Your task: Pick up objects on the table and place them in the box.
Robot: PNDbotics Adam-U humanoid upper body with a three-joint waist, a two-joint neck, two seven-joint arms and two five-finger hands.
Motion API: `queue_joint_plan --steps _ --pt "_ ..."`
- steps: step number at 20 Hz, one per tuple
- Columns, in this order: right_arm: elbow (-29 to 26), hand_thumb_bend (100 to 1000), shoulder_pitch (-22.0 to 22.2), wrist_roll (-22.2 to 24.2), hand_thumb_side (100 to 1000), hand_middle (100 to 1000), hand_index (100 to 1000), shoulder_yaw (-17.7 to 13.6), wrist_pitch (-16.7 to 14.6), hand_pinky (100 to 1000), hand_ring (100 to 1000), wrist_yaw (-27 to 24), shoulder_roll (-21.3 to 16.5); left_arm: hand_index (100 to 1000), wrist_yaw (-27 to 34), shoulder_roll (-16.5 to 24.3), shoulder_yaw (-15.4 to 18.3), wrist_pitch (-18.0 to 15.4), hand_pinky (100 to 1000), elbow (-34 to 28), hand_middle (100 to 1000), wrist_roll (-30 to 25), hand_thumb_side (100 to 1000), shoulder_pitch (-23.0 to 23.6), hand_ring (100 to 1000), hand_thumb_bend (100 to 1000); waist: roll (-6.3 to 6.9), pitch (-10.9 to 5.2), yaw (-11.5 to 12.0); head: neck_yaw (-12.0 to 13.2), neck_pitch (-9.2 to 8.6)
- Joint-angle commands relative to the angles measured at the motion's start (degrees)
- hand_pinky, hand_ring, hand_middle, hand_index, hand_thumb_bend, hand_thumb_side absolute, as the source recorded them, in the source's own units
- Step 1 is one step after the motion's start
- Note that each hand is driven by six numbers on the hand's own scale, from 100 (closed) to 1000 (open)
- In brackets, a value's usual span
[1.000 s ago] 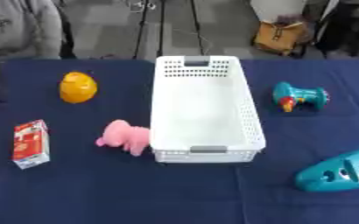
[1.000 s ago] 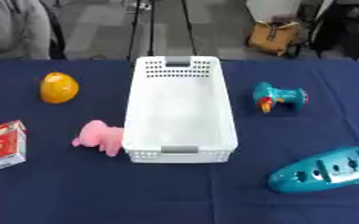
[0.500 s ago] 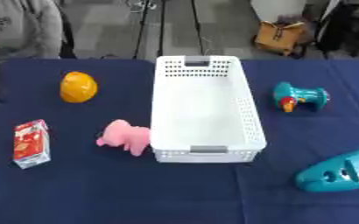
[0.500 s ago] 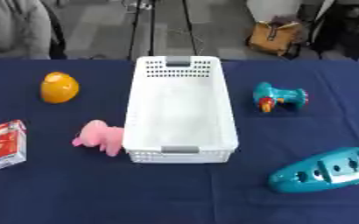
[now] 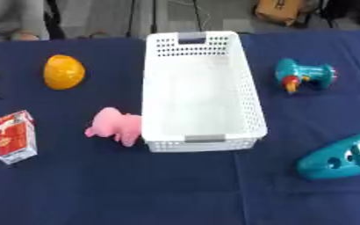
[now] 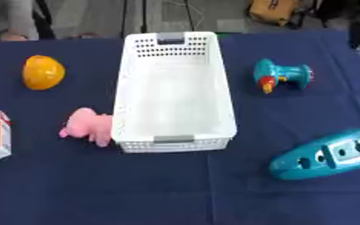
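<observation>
Across the blue counter (image 5: pixel 175 189) nothing has been moved; only my head camera has tipped down, so the whole scene sits higher and larger than a moment ago, while every object keeps its place relative to the others. I read that as the task not yet begun: the white box (image 5: pixel 199 90) in the middle is empty, its long side running near to far, and all five things lie outside it

By size: the teal boat-shaped toy (image 6: pixel 327 155) lies near right, well apart from the box. Far right is the teal toy drill (image 5: pixel 304 75), on its side. Touching the box's left wall near its near corner is the pink plush pig (image 5: pixel 115 126). Far left sits the orange rounded toy (image 5: pixel 64 71), and the red and white carton (image 5: pixel 15 136) stands at the left edge, near side

Only parts of my hands are in view, so I cannot tell how far the fingers are spread, and they hold and touch nothing I can see. My guess is the pig is the easiest first pick
</observation>
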Motion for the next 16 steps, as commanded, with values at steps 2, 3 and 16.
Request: queue_joint_plan --steps 2,3,16 --pt "-1.0 477 -1.1 0.3 572 603 808 -0.3 -0.1 522 509 0.0 -1.9 810 -0.3 1.0 -0.1 0.0 346 -1.0 701 -0.8 722 -1.2 550 595 -0.07 -0.85 -0.1 -0.2 0.27" --pt "-1.0 477 -1.0 0.4 572 603 808 -0.3 -0.1 522 509 0.0 -1.9 810 -0.5 1.3 -0.2 0.2 346 -0.8 700 -1.0 723 -1.2 550 596 -0.1 -1.04 0.0 -0.2 0.27" --pt "-0.5 474 -0.4 0.5 572 604 809 -0.4 -0.1 524 510 -0.2 -1.7 813 -3.0 5.3 -0.4 1.9 346 0.4 701 -4.3 733 0.5 551 583 -0.18 -2.81 0.3 0.3 0.27"
